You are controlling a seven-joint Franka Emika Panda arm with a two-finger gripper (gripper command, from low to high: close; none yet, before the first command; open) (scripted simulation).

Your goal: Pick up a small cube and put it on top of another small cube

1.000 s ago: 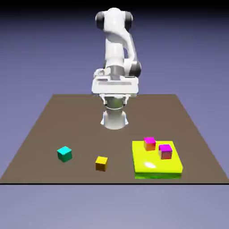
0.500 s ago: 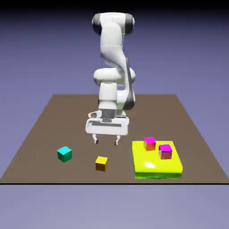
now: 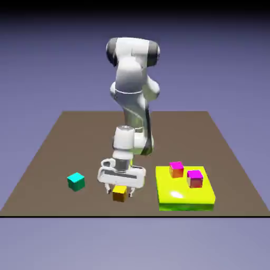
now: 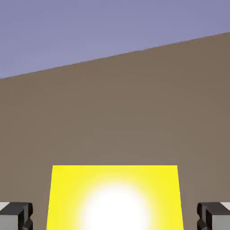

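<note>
The small cube (image 3: pixel 119 193), yellow on top with orange sides, rests on the brown table near its front edge. My gripper (image 3: pixel 120 191) has come down around it, one finger on each side. In the hand view the cube's bright yellow top (image 4: pixel 114 197) fills the bottom middle. The grey fingertips (image 4: pixel 15 215) stand at the far corners, with a gap to the cube on both sides, so the gripper is open. The other small cube (image 3: pixel 176 169), magenta on top with bright orange sides, stands on the yellow-green slab toward the exterior view's right.
A yellow-green slab (image 3: pixel 184 198) lies right of the gripper and also carries a magenta-topped cube with darker sides (image 3: pixel 194 179). A teal cube (image 3: pixel 76 181) sits on the table (image 3: pixel 63 142) to the left. The table's front edge runs just below the yellow cube.
The arm has swung down from high above the table's middle toward the front. The gripper has dropped over the yellow cube, and its fingers now straddle it.
</note>
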